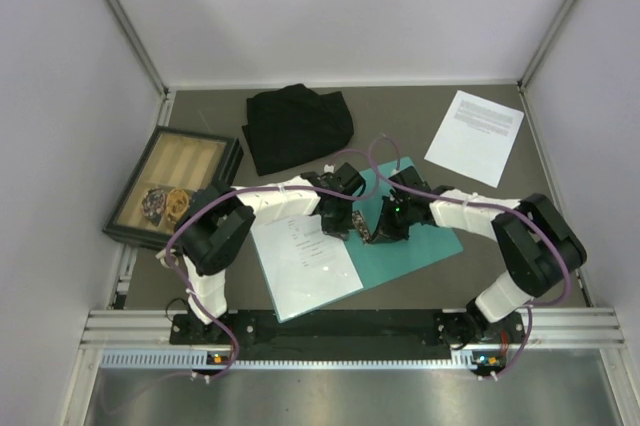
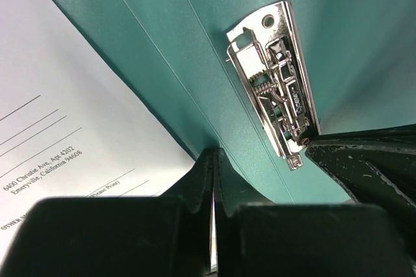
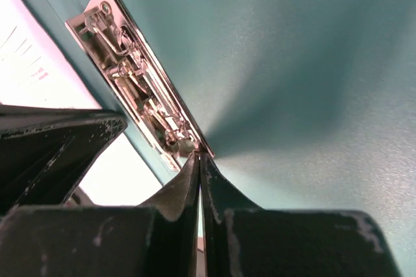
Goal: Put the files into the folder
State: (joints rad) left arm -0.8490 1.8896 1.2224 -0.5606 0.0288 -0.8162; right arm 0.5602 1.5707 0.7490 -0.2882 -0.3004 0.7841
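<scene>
Left gripper point(image 2: 213, 179): fingers together, tip down on folder point(image 1: 425, 238) beside metal clip point(image 2: 276, 82).
Right gripper point(image 3: 198, 173): also closed, at the clip's end, just beside the left one.
Sheet one point(image 1: 305, 261): on folder's left half, left arm nearer.
Sheet two point(image 1: 475, 136): outside folder, far-right of both grippers, long axis roughly front-to-back; right arm nearer.
Around: black cloth point(image 1: 297, 126), tray point(image 1: 128, 208); neither looks in the path.

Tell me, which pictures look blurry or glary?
Left wrist view: metal clip glints brightly, left gripper near the lens is blurred. Right wrist view: paper sheet washed out white, soft shadow on the folder. Top external view: even light, sharp.
</scene>
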